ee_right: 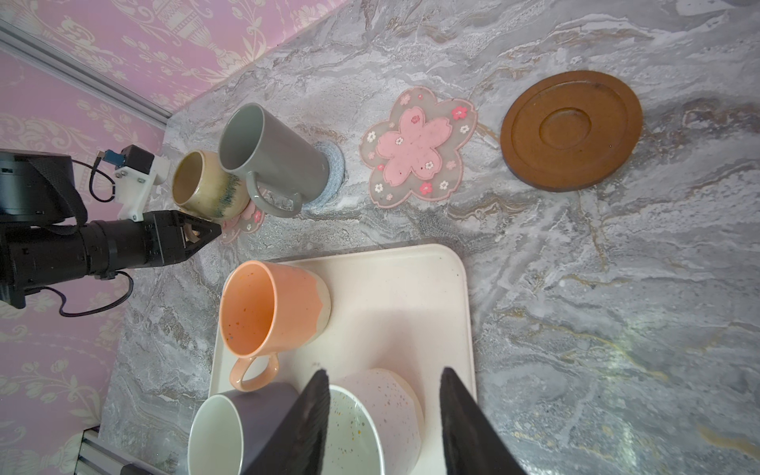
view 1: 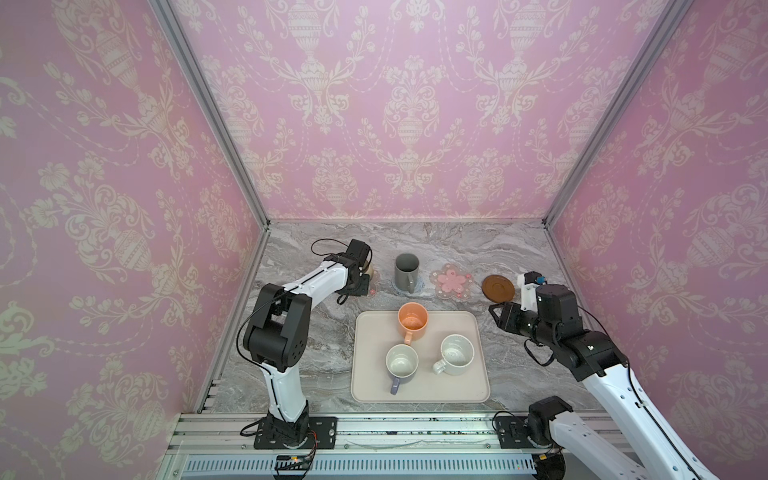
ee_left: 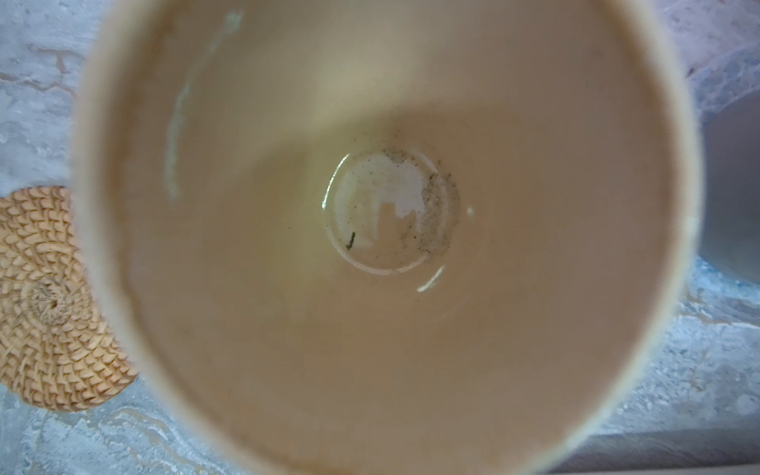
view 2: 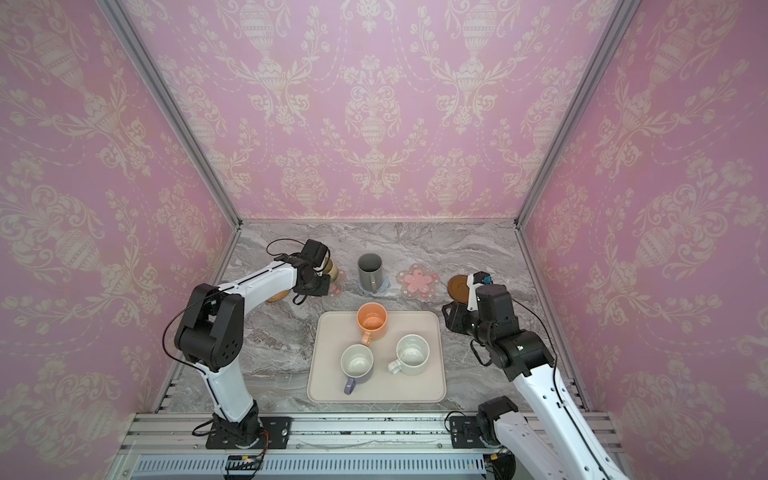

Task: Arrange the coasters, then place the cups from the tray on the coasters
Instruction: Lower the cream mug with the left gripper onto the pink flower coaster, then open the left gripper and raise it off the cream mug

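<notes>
Where its glaze streaks green, beige rounded mug (ee_right: 205,189)

Marble table (view 1: 324,332) carries tray (view 1: 453,386) and five coasters (view 1: 451,280).

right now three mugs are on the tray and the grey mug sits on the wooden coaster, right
No: the right wrist view shows the grey mug on the blue knitted coaster; the wooden coaster is bare. Three on the tray is right.
</notes>
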Robot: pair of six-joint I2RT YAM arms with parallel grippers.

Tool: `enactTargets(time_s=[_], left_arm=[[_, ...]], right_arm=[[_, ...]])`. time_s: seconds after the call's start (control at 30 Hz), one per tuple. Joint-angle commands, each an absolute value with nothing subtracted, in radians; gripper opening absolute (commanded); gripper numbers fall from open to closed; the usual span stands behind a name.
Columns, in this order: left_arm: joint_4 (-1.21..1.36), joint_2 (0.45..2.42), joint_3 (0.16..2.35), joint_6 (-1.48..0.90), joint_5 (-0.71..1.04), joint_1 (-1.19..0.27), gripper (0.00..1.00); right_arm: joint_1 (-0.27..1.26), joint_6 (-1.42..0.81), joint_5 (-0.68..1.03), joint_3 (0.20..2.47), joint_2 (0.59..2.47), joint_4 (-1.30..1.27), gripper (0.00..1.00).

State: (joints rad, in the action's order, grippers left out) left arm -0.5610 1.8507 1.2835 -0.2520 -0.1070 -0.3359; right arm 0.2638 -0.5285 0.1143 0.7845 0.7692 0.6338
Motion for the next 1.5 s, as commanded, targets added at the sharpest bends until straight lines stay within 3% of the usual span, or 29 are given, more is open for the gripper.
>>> enactTargets(time_s=[0.0, 0.3, 0.57, 1.1, 1.47], left_arm=[[-0.538, 1.798, 1.257, -0.28, -0.136, -0.327, 0.14], [-0.504, 1.784, 1.202, -0.317, -0.103, -0.327, 0.31], [-0.476, 1.758, 1.189, -0.352, -0.044, -0.328, 0.4], [-0.571, 1.628, 1.146, -0.374, -0.11, -0.333, 0.47], [-0.652, 1.387, 1.026, -0.417, -0.177, -0.333, 0.49]], right_arm=[[0.261, -0.55, 0.12, 0.789, 0.778, 0.613, 0.45], [0.261, -0.554, 0.13, 0.776, 0.773, 0.61, 0.45], [0.261, -0.549, 0.17, 0.773, 0.782, 0.6, 0.45], [0.261, -0.549, 0.208, 0.762, 0.793, 0.578, 0.5], [0.261, -0.546, 0.167, 0.756, 0.782, 0.61, 0.54]])
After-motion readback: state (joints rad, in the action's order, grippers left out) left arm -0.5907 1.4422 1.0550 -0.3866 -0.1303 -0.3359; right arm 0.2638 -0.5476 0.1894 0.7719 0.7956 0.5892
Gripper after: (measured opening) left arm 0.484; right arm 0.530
